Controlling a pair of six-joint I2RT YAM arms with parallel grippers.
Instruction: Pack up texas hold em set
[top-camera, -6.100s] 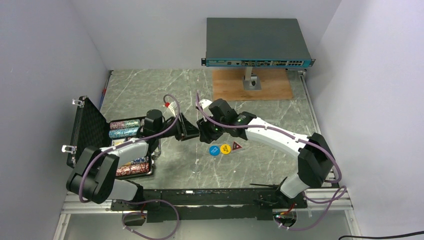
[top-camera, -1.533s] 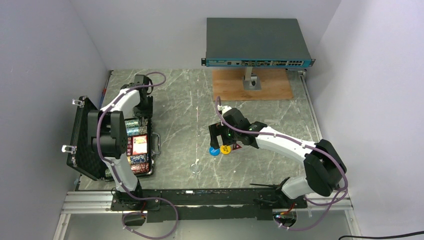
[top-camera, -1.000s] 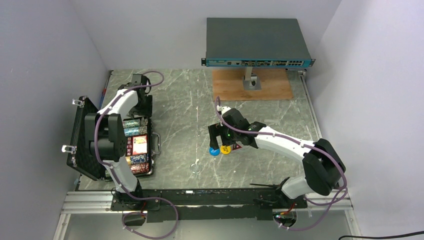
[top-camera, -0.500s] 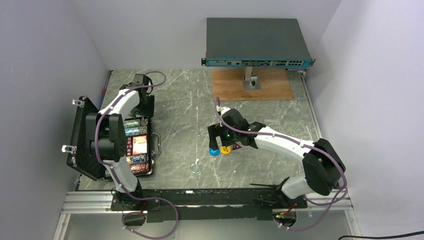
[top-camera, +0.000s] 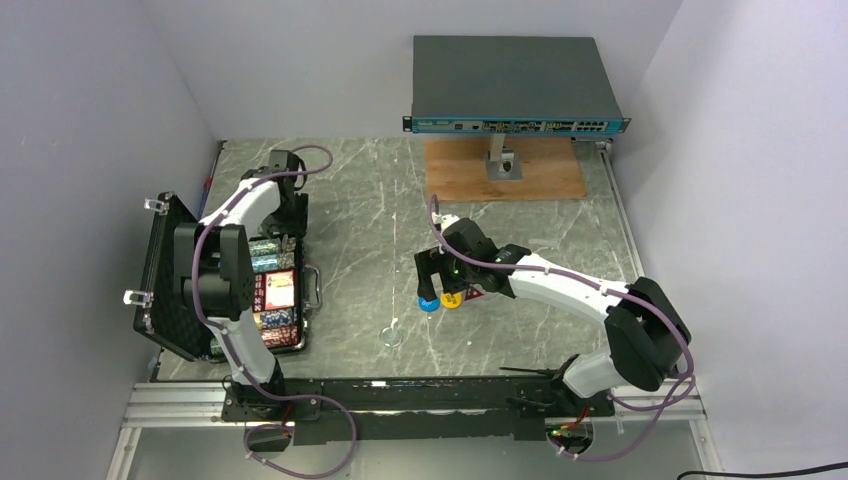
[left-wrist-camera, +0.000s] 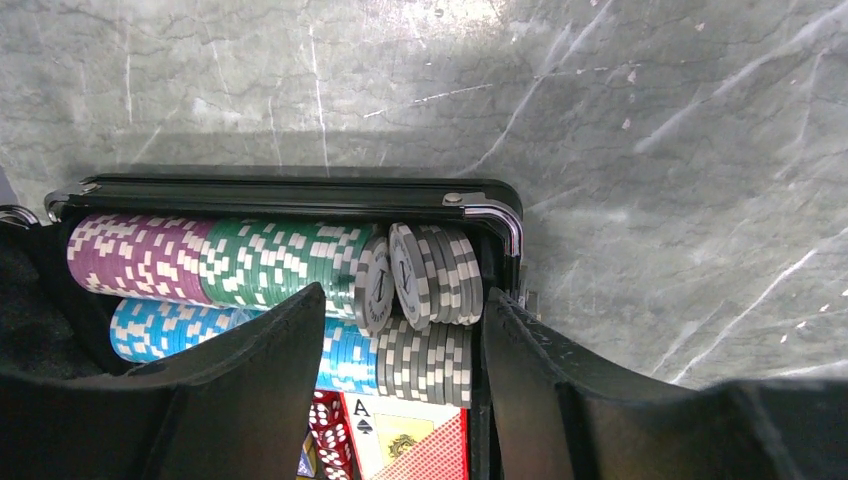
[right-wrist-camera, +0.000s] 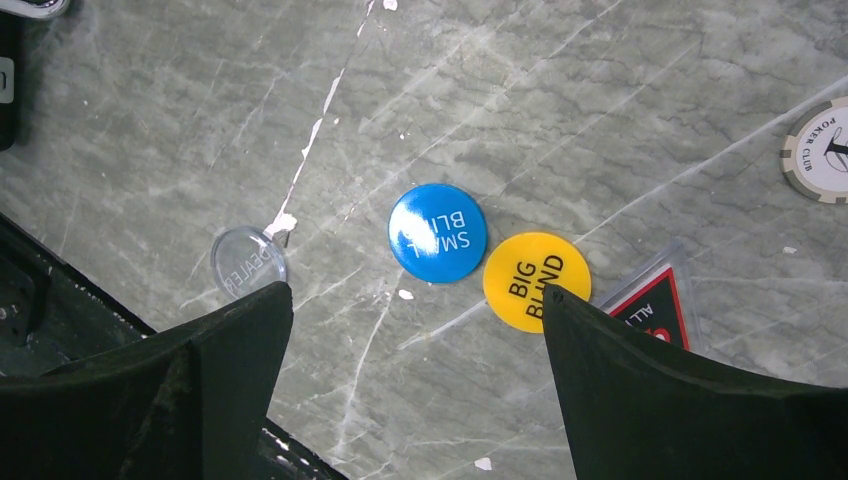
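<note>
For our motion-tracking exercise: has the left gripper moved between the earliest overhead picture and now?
Yes. The left gripper moved left and farther back: from right of the briefcase, beside its handle, to above its far end.

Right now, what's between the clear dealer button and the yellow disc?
The blue disc, beside the yellow disc, apart from the dealer button; right wrist view.

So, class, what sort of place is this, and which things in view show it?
Probably a robotics lab test cell: two robot arms bolted to a metal rail, plain white walls enclosing the marble-look table, and a grey network switch.
</note>
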